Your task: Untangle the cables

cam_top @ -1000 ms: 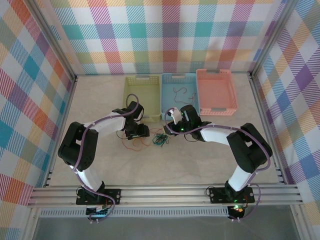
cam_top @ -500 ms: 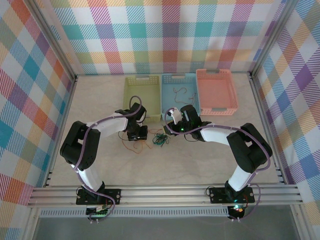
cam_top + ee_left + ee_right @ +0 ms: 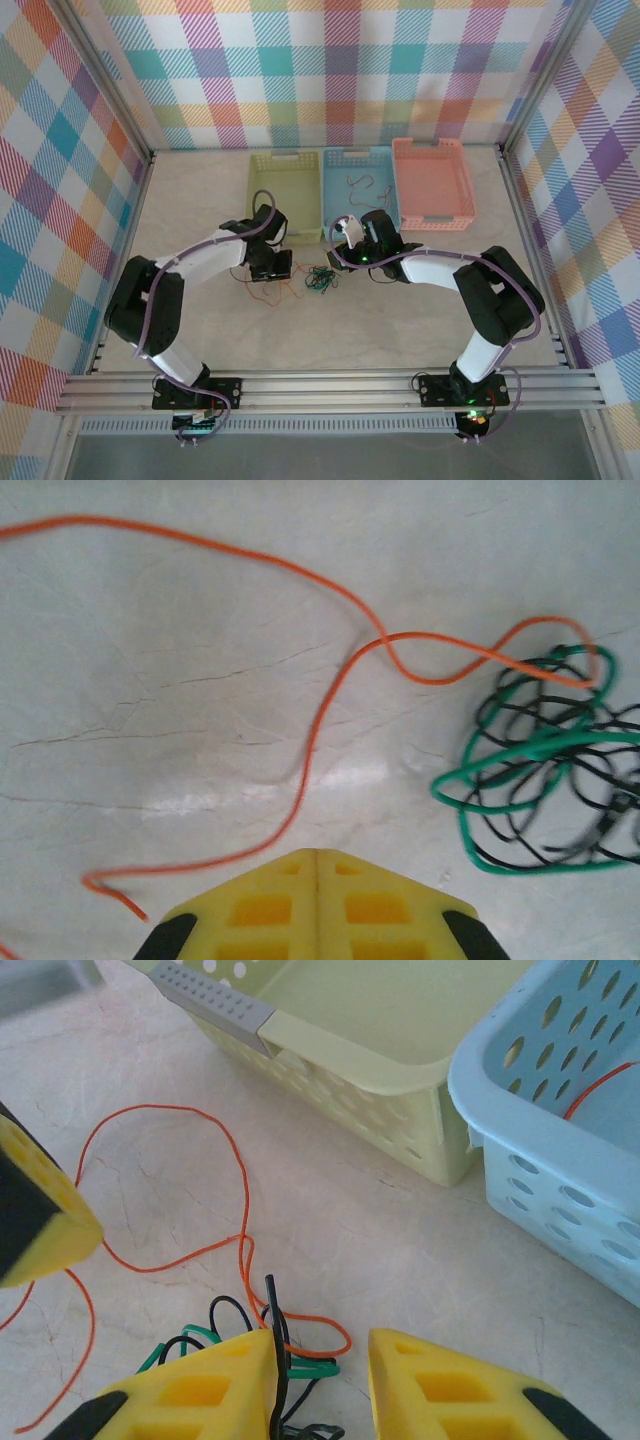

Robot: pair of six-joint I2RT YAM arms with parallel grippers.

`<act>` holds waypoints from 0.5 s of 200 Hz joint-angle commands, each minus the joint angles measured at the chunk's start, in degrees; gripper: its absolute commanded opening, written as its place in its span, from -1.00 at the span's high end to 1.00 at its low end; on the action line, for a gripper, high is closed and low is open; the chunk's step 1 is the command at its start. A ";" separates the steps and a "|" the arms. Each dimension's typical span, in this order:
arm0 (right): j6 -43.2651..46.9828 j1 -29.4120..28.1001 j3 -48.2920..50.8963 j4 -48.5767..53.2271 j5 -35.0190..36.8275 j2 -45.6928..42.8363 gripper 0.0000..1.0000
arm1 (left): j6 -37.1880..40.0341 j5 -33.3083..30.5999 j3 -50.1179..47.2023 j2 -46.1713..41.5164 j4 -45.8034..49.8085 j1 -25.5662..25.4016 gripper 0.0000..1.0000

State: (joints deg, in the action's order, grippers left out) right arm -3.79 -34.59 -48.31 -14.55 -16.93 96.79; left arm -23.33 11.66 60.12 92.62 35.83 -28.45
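The cables [image 3: 545,760] are coloured orange, green and, as far as the blur allows, black. The table [image 3: 420,320] beneath is marbled cream. Toward twelve o'clock from them, a pale yellow basket [image 3: 285,156], a light blue basket [image 3: 358,153] and a salmon basket [image 3: 428,144] are seen. The walls [image 3: 340,70] are covered in pastel plaid of orange, teal, purple and yellow. The left gripper [image 3: 317,865] is finished in yellow, edged in black.

Pastel plaid walls [image 3: 340,70] surround a pale marbled tabletop [image 3: 400,330] with aluminium rails [image 3: 330,385].
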 commanded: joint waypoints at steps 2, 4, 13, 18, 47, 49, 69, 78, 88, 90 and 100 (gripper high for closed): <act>0.00 0.14 -0.20 -0.94 -0.65 -0.82 0.38 | -1.28 1.69 -1.08 -3.83 1.34 -0.56 1.00; 0.01 0.14 -0.20 -0.99 -0.65 -0.86 0.38 | -1.28 1.70 -1.13 -4.02 1.45 -0.56 1.00; -0.01 0.14 -0.20 -0.99 -0.65 -0.82 0.38 | -1.15 1.68 -1.30 -4.62 1.84 -0.56 1.00; -0.06 0.16 -0.21 -0.94 -0.65 -0.81 0.38 | -1.08 1.76 -1.33 -4.79 2.02 -0.56 1.00; -0.10 0.14 -0.20 -1.00 -0.72 -0.82 0.38 | -0.90 1.04 -2.36 -3.85 2.42 -0.56 0.58; -0.10 0.16 -0.20 -1.01 -0.73 -0.82 0.38 | -0.88 0.96 -2.39 -3.65 2.40 -0.56 0.52; -0.16 0.18 -0.28 -0.94 -0.78 -0.73 0.38 | -0.88 1.08 -2.95 -2.00 1.97 -0.56 0.12; -0.16 0.14 -0.27 -0.99 -0.91 -0.76 0.38 | -0.99 0.87 -3.05 -1.45 1.75 -0.56 -0.03; -0.15 0.14 -0.21 -0.94 -0.91 -0.80 0.38 | -1.00 0.52 -3.14 -1.20 1.62 -0.55 -0.20; -0.11 0.14 -0.23 -0.99 -0.91 -0.75 0.38 | -0.94 0.48 -3.14 -1.21 1.61 -0.60 -0.22; -0.16 0.16 -0.29 -1.01 -0.96 -0.73 0.38 | -0.96 0.47 -3.20 -1.38 1.37 -0.64 -0.33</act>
State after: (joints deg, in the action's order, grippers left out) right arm -3.79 -34.59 -48.29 -14.55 -16.95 96.79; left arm -24.32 12.36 58.11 90.78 36.25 -28.45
